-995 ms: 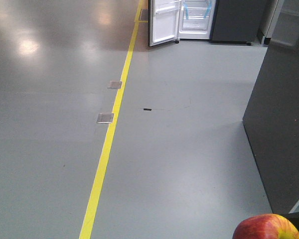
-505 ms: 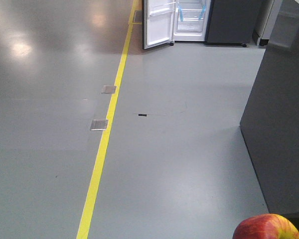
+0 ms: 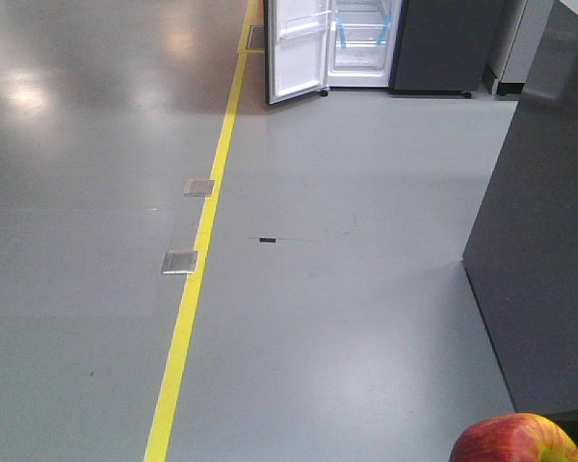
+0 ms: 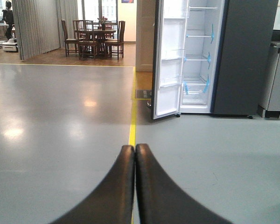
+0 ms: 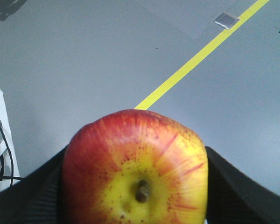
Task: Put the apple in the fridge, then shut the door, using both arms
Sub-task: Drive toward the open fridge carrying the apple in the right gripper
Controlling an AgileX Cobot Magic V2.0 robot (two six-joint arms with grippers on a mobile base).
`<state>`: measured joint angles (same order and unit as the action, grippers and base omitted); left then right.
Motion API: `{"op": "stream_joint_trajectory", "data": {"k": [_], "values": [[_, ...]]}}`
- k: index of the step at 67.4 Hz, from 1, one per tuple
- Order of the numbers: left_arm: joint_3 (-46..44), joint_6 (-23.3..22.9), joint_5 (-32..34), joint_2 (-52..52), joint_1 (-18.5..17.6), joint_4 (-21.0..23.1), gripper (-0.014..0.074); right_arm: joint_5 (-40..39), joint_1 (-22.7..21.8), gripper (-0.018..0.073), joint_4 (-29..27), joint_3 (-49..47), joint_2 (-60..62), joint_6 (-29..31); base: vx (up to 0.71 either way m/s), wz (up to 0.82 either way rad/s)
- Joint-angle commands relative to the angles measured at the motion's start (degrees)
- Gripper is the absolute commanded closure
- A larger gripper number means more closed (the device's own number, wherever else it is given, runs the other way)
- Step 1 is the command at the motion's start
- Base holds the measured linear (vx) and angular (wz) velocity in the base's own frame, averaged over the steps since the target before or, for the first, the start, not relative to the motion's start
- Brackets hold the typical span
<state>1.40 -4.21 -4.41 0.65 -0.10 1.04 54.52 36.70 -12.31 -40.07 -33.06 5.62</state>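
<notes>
The apple (image 5: 130,140), red with a yellow stem end, sits between the two black fingers of my right gripper (image 5: 136,184), which is shut on it. Its top shows at the bottom right of the front view as the apple (image 3: 515,440). Far ahead across the floor stands the dark grey fridge (image 3: 443,38) with its white inside showing. The door (image 3: 294,48) stands open to the left. In the left wrist view the fridge (image 4: 242,56) and the door (image 4: 170,70) are ahead, right of centre. My left gripper (image 4: 134,149) is shut with nothing in it.
A yellow floor line (image 3: 188,308) runs toward the fridge, with two metal floor plates (image 3: 179,261) beside it. A tall dark grey block (image 3: 539,260) stands close on the right. A dining table with chairs (image 4: 95,39) stands far back left, and a grey cabinet (image 4: 275,79) is right of the fridge.
The floor plates and yellow line have slid down and left in the front view, and the fridge has shifted left. The apple keeps its place in the right gripper.
</notes>
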Motion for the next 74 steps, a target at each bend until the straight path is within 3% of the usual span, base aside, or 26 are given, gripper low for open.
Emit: {"op": "stream_joint_trajectory", "data": {"k": [1,74], "values": [[1.64,-0.12,4.41,0.92,0.16,0.49,0.0602,-3.72,0.05,0.0391,-0.9,-1.59,0.03,0.38,0.22,-0.03],[1.64,-0.12,4.41,0.92,0.16,0.49,0.0602,-3.79,0.05,0.0391,-0.9,-1.59,0.03,0.38,0.23,0.0]]}}
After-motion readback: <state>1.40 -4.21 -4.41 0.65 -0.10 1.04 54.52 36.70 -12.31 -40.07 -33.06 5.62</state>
